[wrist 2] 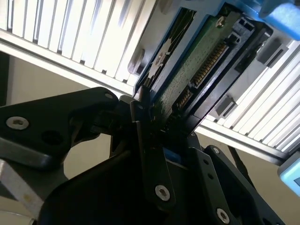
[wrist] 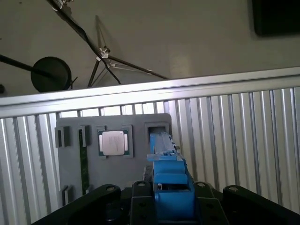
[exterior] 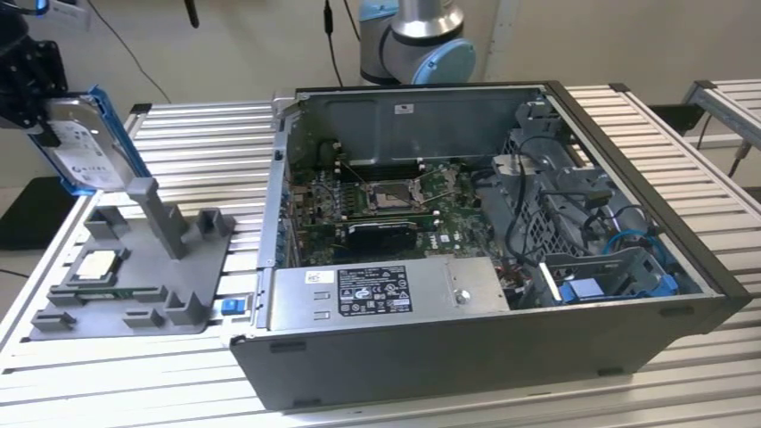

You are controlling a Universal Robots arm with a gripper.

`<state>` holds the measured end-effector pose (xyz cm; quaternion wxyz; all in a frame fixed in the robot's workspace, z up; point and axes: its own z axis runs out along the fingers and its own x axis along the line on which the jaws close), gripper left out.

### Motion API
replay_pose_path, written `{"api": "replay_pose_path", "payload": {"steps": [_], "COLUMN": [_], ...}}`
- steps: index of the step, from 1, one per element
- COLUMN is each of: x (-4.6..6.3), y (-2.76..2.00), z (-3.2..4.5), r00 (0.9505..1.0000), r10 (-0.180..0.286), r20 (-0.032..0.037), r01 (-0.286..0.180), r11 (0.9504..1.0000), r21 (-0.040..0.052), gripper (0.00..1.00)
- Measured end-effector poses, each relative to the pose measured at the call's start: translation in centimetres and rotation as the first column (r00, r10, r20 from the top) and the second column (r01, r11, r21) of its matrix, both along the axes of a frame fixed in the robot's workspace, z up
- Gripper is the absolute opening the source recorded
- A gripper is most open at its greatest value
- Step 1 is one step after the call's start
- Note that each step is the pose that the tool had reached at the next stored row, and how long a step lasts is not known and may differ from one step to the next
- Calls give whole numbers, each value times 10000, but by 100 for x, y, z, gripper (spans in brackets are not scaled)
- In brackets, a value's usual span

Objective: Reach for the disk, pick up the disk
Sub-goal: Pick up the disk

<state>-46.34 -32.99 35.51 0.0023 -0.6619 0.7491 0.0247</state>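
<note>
While partly cut off at the exterior view's upper left, the black gripper (exterior: 39, 120) is clamping its jaws on the flat silver, blue-framed disk (exterior: 85, 147) above the grey plastic tray (exterior: 178, 285).

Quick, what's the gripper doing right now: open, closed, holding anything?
The gripper is shut on the disk, holding it in the air, clear of the gray fixture.

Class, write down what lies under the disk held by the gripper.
The grey fixture tray, with a slot and a silver chip. The disk covers the tray's part directly beneath it.
</note>
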Motion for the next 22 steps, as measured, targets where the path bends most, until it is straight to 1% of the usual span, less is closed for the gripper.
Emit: {"api": "replay_pose_path", "payload": {"steps": [10,22], "x": [0,0], "y": [0,0], "z": [54,151], "r00": [10000,10000], "r10": [0,0], "r20": [0,0], "r01": [0,0], "r11": [10000,10000], "r21": [0,0], "gripper": [0,0]}}
